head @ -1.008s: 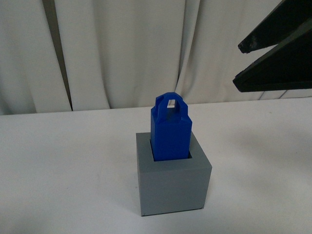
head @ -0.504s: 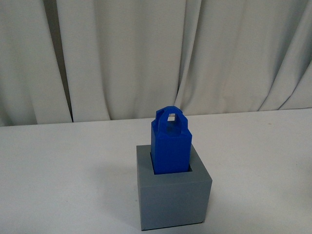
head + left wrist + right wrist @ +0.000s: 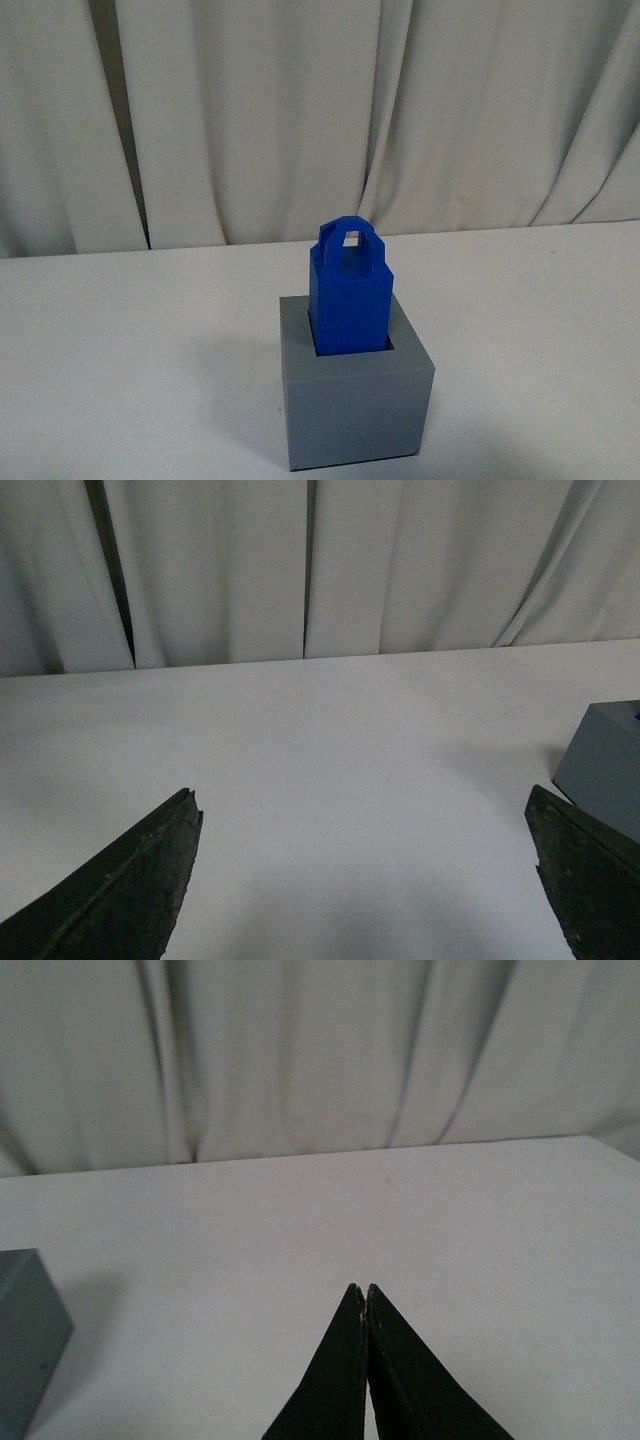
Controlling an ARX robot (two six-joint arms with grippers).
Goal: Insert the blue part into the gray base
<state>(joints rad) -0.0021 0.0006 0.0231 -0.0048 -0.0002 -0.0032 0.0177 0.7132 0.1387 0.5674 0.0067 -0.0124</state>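
Observation:
The blue part [image 3: 350, 290] stands upright in the square recess of the gray base [image 3: 355, 400], its loop handle on top, in the middle of the white table in the front view. Neither arm shows in the front view. In the left wrist view my left gripper [image 3: 365, 805] is open and empty over bare table, with a corner of the gray base [image 3: 605, 765] beside one finger. In the right wrist view my right gripper [image 3: 364, 1288] is shut and empty over bare table, and a corner of the gray base [image 3: 25, 1335] shows at the picture's edge.
A white table [image 3: 120, 350] runs back to a pleated white curtain [image 3: 300, 110] that hangs along its far edge.
Two seconds ago my right gripper's dark fingers showed at the upper right of the front view. They have left that view. The blue part and the gray base have not moved.

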